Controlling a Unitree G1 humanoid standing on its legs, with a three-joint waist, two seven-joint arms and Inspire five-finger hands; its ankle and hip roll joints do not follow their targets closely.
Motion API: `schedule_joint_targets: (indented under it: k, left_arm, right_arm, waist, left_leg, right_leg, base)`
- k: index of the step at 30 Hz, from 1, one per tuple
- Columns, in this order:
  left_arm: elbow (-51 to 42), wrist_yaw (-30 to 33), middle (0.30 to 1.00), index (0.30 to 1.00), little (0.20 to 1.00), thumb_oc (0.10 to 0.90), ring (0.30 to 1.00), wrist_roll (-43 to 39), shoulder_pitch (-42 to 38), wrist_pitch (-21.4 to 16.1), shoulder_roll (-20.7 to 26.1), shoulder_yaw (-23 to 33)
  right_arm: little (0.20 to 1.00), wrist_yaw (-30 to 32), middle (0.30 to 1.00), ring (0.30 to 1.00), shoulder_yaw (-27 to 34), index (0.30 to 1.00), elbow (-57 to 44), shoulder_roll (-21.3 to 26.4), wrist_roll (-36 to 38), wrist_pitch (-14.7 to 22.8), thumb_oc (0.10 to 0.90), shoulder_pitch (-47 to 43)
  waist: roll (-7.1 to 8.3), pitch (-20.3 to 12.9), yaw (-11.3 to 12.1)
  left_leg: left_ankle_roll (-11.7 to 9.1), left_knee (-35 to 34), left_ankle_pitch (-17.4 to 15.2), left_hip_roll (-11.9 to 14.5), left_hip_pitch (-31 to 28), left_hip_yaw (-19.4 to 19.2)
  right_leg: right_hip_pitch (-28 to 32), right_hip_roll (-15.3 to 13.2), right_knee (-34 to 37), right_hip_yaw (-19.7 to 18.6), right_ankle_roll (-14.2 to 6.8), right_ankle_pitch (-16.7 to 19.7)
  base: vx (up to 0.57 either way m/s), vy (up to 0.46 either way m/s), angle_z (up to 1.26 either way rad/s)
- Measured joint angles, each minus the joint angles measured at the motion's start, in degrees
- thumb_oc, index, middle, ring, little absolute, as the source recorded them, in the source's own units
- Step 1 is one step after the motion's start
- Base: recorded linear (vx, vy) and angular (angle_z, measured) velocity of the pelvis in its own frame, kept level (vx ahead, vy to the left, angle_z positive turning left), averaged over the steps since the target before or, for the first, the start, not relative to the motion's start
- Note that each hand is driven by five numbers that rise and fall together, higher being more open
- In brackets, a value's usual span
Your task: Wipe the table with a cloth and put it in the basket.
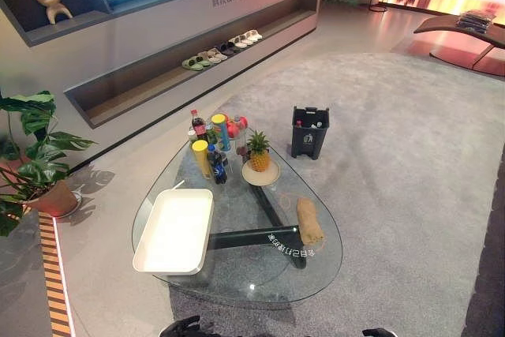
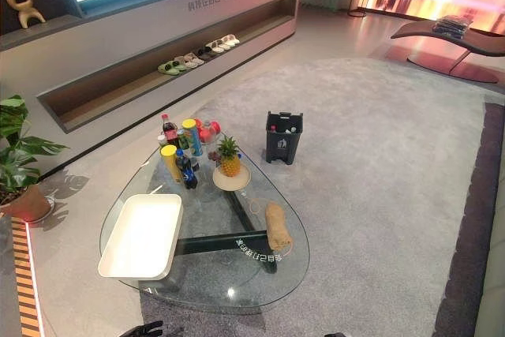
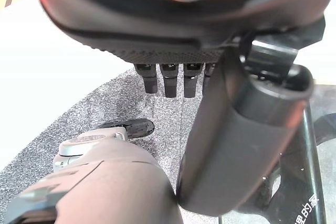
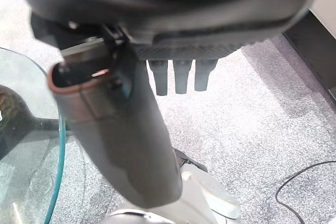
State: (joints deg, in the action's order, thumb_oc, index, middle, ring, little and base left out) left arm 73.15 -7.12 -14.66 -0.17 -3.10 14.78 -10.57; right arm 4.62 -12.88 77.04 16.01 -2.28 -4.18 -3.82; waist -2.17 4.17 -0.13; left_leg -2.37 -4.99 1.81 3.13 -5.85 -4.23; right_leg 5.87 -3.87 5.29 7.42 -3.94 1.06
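Observation:
A rolled tan cloth (image 1: 309, 222) lies on the right side of the oval glass table (image 1: 252, 278), over the table's dark frame. A shallow white tray (image 1: 175, 230) rests on the table's left half. My left hand (image 3: 236, 145) hangs low beside the table's near edge with straight fingers (image 3: 168, 80) and nothing in it. My right hand (image 4: 126, 135) hangs the same way above the grey carpet, its fingers (image 4: 181, 80) straight and empty. Both hands are well short of the cloth.
Several bottles and cans (image 1: 213, 147) and a pineapple (image 1: 258, 153) on a plate crowd the table's far end. A dark bin (image 1: 309, 132) stands on the carpet beyond the table. A potted plant (image 1: 31, 155) is at the left, and a low shelf with slippers (image 1: 221, 49) runs along the wall.

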Motion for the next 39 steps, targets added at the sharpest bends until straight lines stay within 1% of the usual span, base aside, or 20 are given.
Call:
schedule_joint_targets:
  k: [9,12,13,16,18,19,20,21,22,23,25,27,28,29,31,34,35,37,38,39]
  left_arm:
    - [-0.01,0.15,0.9,0.9,0.9,0.8,0.9,-0.12,0.01,-0.06,0.0,0.01]
    - [-0.17,0.5,0.9,0.9,0.9,0.8,0.9,-0.32,-0.02,-0.22,0.0,-0.32]
    - [-0.86,1.35,0.9,0.9,0.9,0.8,0.9,-1.42,-0.66,-0.28,0.03,-1.66]
    - [-2.27,2.45,0.9,0.9,0.9,0.8,0.9,-3.93,-3.62,-0.83,-0.04,-2.24]
    - [-2.38,3.7,0.9,0.9,0.9,0.8,0.9,-5.1,-6.4,-1.2,-0.04,-2.18]
    - [-2.38,3.7,0.9,0.9,0.9,0.8,0.9,-5.1,-6.4,-1.2,-0.04,-2.18]
    - [-3.8,4.53,0.9,0.9,0.9,0.8,0.9,-6.15,-9.42,-2.3,0.35,-1.95]
    - [-4.75,4.97,0.9,0.9,0.9,0.8,0.9,-6.95,-11.43,-2.77,0.61,-2.06]
    - [-4.86,5.41,0.9,0.9,0.9,0.8,0.9,-7.45,-12.97,-3.11,0.77,-2.15]
    - [-4.8,5.47,0.9,0.9,0.9,0.8,0.9,-8.39,-16.07,-3.58,1.06,-2.07]
    - [-4.98,5.47,0.9,0.9,0.9,0.8,0.9,-10.63,-18.39,-4.29,1.14,-2.03]
    - [-5.98,5.1,0.9,0.9,0.9,0.8,0.9,-13.96,-18.46,-5.63,1.24,-2.06]
    - [-6.58,5.06,0.9,0.9,0.9,0.8,0.9,-15.83,-18.66,-6.54,1.53,-1.96]
    - [-6.41,4.98,0.9,0.9,0.9,0.8,0.9,-17.97,-19.7,-7.0,1.64,-1.89]
    - [-5.9,4.99,0.9,0.9,0.9,0.8,0.9,-20.69,-21.13,-6.97,1.71,-1.71]
    - [-5.65,4.82,0.9,0.9,0.9,0.8,0.9,-22.68,-22.03,-6.85,1.8,-1.76]
    - [-5.83,4.34,0.9,0.9,0.9,0.8,0.9,-22.79,-23.05,-6.89,2.12,-1.93]
    - [-5.86,3.73,0.9,0.9,0.9,0.8,0.9,-22.87,-24.98,-6.9,2.53,-1.98]
    - [-5.91,3.68,0.9,0.9,0.9,0.8,0.9,-22.87,-25.29,-6.92,2.56,-2.0]
    - [-5.93,3.66,0.9,0.9,0.9,0.8,0.9,-22.91,-25.57,-6.93,2.62,-2.0]
  right_arm:
    - [0.9,-0.1,0.9,0.9,0.0,0.9,0.0,0.02,0.0,-0.05,0.8,0.02]
    - [0.9,-0.5,0.9,0.9,-0.3,0.9,-0.25,0.24,0.0,-0.21,0.8,0.0]
    - [0.9,-0.67,0.9,0.9,-1.45,0.9,-1.48,0.97,0.04,-0.24,0.8,-0.34]
    - [0.9,-0.52,0.9,0.9,-1.88,0.9,-2.4,2.55,0.11,0.16,0.8,-3.03]
    - [0.9,-0.4,0.9,0.9,-2.14,0.9,-2.65,3.23,0.22,0.32,0.8,-5.47]
    - [0.9,-0.4,0.9,0.9,-2.14,0.9,-2.65,3.23,0.22,0.32,0.8,-5.47]
    - [0.9,0.66,0.9,0.9,-2.54,0.9,-3.82,3.32,0.64,0.6,0.8,-8.35]
    - [0.9,1.04,0.9,0.9,-2.55,0.9,-3.76,3.31,1.08,0.94,0.8,-10.65]
    - [0.9,1.37,0.9,0.9,-2.67,0.9,-3.59,3.31,1.76,0.95,0.8,-12.33]
    - [0.9,1.94,0.9,0.9,-2.7,0.9,-3.56,3.34,2.55,0.94,0.8,-15.2]
    - [0.9,2.43,0.9,0.9,-2.89,0.9,-3.67,3.18,3.11,0.85,0.8,-17.42]
    - [0.9,3.47,0.9,0.9,-2.89,0.9,-3.73,3.35,4.74,1.08,0.8,-17.96]
    - [0.9,4.08,0.9,0.9,-2.88,0.9,-3.75,3.55,5.18,1.2,0.8,-18.58]
    - [0.9,4.62,0.9,0.9,-2.89,0.9,-3.73,3.95,5.25,1.27,0.8,-19.33]
    - [0.9,4.87,0.9,0.9,-3.04,0.9,-3.59,4.19,5.93,1.1,0.8,-20.57]
    - [0.9,5.46,0.9,0.9,-3.16,0.9,-3.69,4.16,7.62,1.23,0.8,-21.51]
    - [0.9,6.15,0.9,0.9,-3.76,0.9,-3.74,4.47,8.78,1.27,0.8,-22.54]
    - [0.9,7.3,0.9,0.9,-3.71,0.9,-3.77,4.58,10.05,1.54,0.8,-24.15]
    - [0.9,7.53,0.9,0.9,-3.68,0.9,-3.77,4.58,10.31,1.76,0.8,-24.35]
    - [0.9,7.83,0.9,0.9,-3.66,0.9,-3.77,4.5,10.84,2.31,0.8,-24.79]
  waist:
    - [-0.23,0.14,-0.03]
    - [-0.61,0.45,-0.03]
    - [-1.28,0.82,-0.02]
    - [-2.48,4.67,-0.17]
    - [-2.86,8.49,-0.23]
    - [-2.86,8.49,-0.23]
    - [-2.42,12.19,-0.33]
    - [-2.1,14.73,-0.71]
    - [-1.87,16.23,-0.98]
    - [-1.67,19.86,-1.32]
    - [-1.16,23.46,-1.72]
    - [-1.13,23.95,-1.71]
    - [-1.23,24.01,-1.63]
    - [-1.54,24.51,-1.55]
    - [-1.79,25.69,-1.37]
    - [-1.96,25.91,-1.1]
    - [-1.95,25.94,-1.07]
    - [-1.93,26.04,-0.35]
    - [-1.86,26.08,-0.19]
    - [-1.56,26.23,-0.01]
  left_leg:
    - [0.0,0.0,0.0,0.0,0.0,0.0]
    - [-0.02,0.0,0.0,0.0,1.17,-0.04]
    - [-0.13,0.01,0.33,-0.02,3.22,-0.17]
    - [0.05,0.18,2.12,-0.21,7.99,-0.27]
    - [0.04,0.16,3.34,-0.22,10.5,-0.32]
    - [0.04,0.16,3.34,-0.22,10.5,-0.32]
    - [0.12,0.33,4.33,-0.3,14.47,-0.74]
    - [0.07,0.43,5.09,-0.54,16.58,-0.74]
    - [0.02,0.54,5.54,-0.61,18.23,-0.66]
    - [0.0,0.08,6.48,-0.66,19.14,-0.63]
    - [-0.17,0.06,6.54,-0.78,19.25,-0.61]
    - [-0.19,0.08,6.51,-0.86,20.57,-0.71]
    - [-0.24,0.15,6.7,-0.83,22.11,-0.76]
    - [0.07,0.39,7.14,-0.83,23.9,-0.74]
    - [0.11,1.5,7.17,-0.89,25.48,-0.65]
    - [-0.02,2.55,7.05,-0.97,26.3,-0.47]
    - [-0.43,4.85,6.49,-1.15,28.37,-0.05]
    - [-0.46,8.19,5.66,-1.36,31.41,0.24]
    - [-0.43,9.02,5.35,-1.42,32.02,0.31]
    - [-0.41,11.63,4.46,-1.7,33.33,0.54]
  right_leg:
    - [-0.02,0.0,0.0,-0.03,0.0,0.0]
    - [-1.24,-0.01,-0.01,-0.13,0.01,0.03]
    - [-3.46,-0.01,-0.02,-0.44,-0.05,0.53]
    - [-8.04,-0.02,-0.28,-1.4,0.23,2.68]
    - [-10.62,0.03,-0.36,-1.47,0.28,3.98]
    - [-10.62,0.03,-0.36,-1.47,0.28,3.98]
    - [-14.8,0.09,-0.37,-1.66,0.32,5.19]
    - [-16.82,0.31,-0.37,-1.72,0.41,5.91]
    - [-18.43,0.42,-0.36,-1.84,0.28,6.42]
    - [-19.43,0.42,-0.39,-1.82,0.1,6.95]
    - [-19.63,0.32,-0.37,-1.9,0.03,7.21]
    - [-21.13,0.25,-0.51,-1.91,-0.01,7.17]
    - [-23.14,0.27,-1.47,-1.99,-0.05,7.02]
    - [-25.07,0.25,-2.17,-2.0,0.33,7.28]
    - [-26.52,0.17,-3.02,-1.95,0.45,7.45]
    - [-27.61,-0.04,-4.96,-1.79,0.36,6.52]
    - [-30.08,-0.42,-8.44,-1.79,0.42,4.88]
    - [-34.22,-0.93,-14.64,-1.7,0.75,2.25]
    - [-35.2,-1.1,-16.31,-1.72,0.83,1.57]
    - [-37.17,-1.62,-20.42,-1.8,1.03,-0.22]
  base:
    - [0.03,0.009,0.0]
    - [-0.13,0.035,-0.03]
    - [-0.21,0.021,-0.09]
    - [-0.15,0.012,-0.08]
    - [-0.16,-0.003,-0.04]
    - [-0.28,-0.014,-0.1]
    - [-0.22,-0.01,-0.09]
    - [-0.24,-0.008,-0.09]
    - [-0.1,0.022,0.01]
    - [-0.08,0.024,0.02]
    - [-0.12,0.029,-0.01]
    - [-0.18,0.018,-0.03]
    - [-0.18,0.001,-0.03]
    - [-0.14,-0.017,0.01]
    - [-0.08,-0.026,0.02]
    - [-0.11,-0.035,0.05]
    - [-0.1,-0.037,0.09]
    - [-0.07,-0.037,0.14]
    - [-0.03,-0.025,0.15]
    - [-0.03,-0.032,0.14]
